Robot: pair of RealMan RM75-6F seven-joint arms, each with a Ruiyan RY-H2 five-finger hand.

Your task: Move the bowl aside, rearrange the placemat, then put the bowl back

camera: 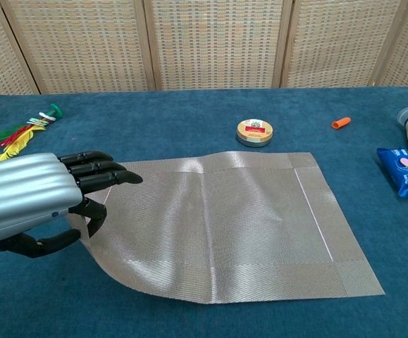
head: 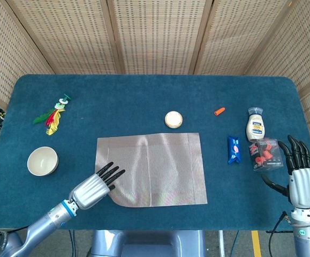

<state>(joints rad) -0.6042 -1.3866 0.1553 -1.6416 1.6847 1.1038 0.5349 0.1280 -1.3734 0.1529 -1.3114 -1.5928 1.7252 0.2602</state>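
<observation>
The silvery woven placemat (head: 152, 168) (camera: 225, 225) lies on the blue table, its near left corner lifted and curled. My left hand (head: 95, 187) (camera: 38, 197) pinches that corner between thumb and fingers. The cream bowl (head: 42, 160) sits upright on the table left of the mat, apart from it; the chest view does not show it. At the table's near right edge my right hand (head: 300, 174) is upright with fingers spread and holds nothing.
A round tin (head: 173, 119) (camera: 254, 132) sits just beyond the mat's far edge. To the right lie a blue packet (head: 233, 149), an orange cap (head: 219, 111), a sauce bottle (head: 256, 125) and a red-filled clear box (head: 265, 153). A feather toy (head: 53, 115) lies far left.
</observation>
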